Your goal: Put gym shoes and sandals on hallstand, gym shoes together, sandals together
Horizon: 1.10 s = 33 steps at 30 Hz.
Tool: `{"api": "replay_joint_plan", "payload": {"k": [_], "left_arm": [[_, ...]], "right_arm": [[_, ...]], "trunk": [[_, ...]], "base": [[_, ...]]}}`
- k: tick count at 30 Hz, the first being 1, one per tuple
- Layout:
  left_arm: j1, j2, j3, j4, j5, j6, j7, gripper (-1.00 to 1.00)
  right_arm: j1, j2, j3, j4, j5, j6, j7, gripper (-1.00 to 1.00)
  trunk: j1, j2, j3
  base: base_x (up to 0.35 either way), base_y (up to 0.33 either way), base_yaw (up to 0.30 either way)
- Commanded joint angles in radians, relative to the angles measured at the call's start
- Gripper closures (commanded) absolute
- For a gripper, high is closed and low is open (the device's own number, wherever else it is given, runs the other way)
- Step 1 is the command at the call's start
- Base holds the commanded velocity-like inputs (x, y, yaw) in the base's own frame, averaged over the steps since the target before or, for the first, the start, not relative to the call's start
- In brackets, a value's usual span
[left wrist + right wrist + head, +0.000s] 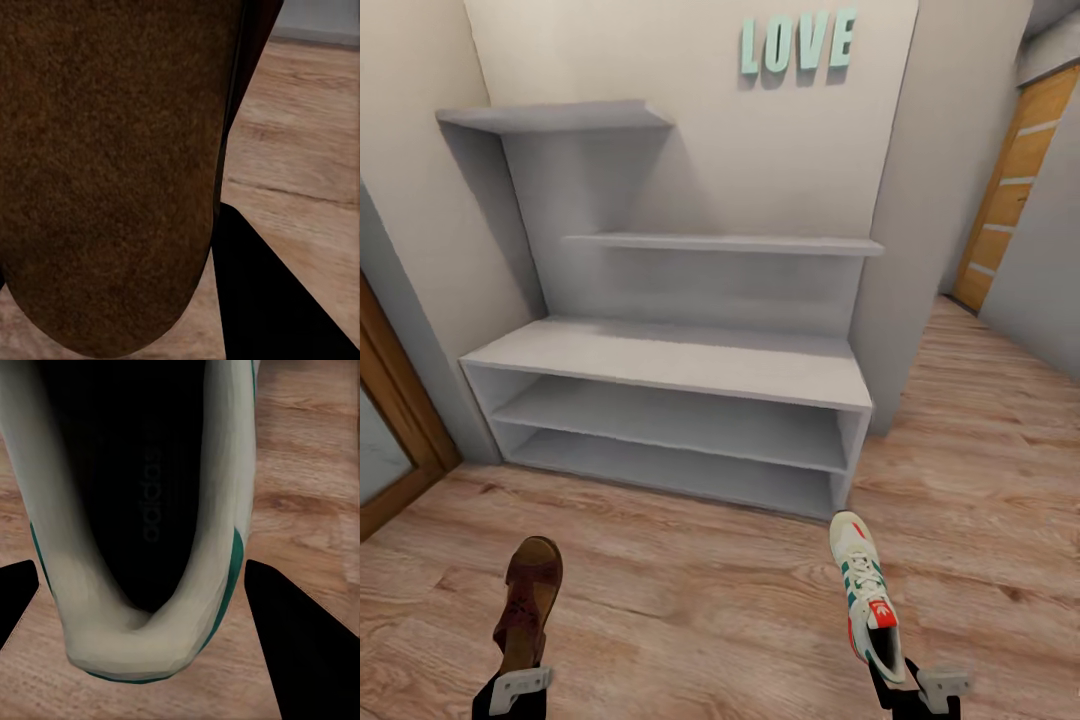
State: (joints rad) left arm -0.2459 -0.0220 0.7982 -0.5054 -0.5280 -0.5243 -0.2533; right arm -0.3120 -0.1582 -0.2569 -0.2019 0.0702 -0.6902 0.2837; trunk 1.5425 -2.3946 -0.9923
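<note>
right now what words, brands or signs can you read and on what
"LOVE": raised mint-green letters on the pale wall above the pale-grey hallstand.
"adidas": faint dark print on the black insole of the off-white green-striped sneaker.
Red logo patch on the sneaker's tongue: too small to read.

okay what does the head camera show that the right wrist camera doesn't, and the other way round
Head view alone: the pale-grey hallstand with bare shelves, the LOVE lettering on the wall, a brown sandal at the left tool, and the sneaker's laces and red tongue patch.
Right wrist view alone: a look down into the shoe's dark inside, where a faint adidas print runs along the insole.
Both: the off-white gym shoe with green trim at the right tool, above the wood-plank floor.
</note>
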Motion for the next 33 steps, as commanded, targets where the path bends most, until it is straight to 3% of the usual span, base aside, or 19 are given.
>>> {"api": "replay_joint_plan", "payload": {"k": [1,33], "left_arm": [[-0.001,-0.001,0.009,-0.001,-0.007,-0.003,-0.007,1.0],[-0.001,-0.001,0.009,-0.001,-0.007,-0.003,-0.007,1.0]], "right_arm": [[-0.001,0.0,-0.008,0.001,0.006,-0.003,0.005,1.0],[-0.001,0.0,-0.008,0.001,0.006,-0.003,0.005,1.0]], "trunk": [[0.0,0.0,-0.001],[0.0,0.0,-0.001]], "base": [[0.09,0.308,-0.2],[0.021,0.307,-0.012]]}}
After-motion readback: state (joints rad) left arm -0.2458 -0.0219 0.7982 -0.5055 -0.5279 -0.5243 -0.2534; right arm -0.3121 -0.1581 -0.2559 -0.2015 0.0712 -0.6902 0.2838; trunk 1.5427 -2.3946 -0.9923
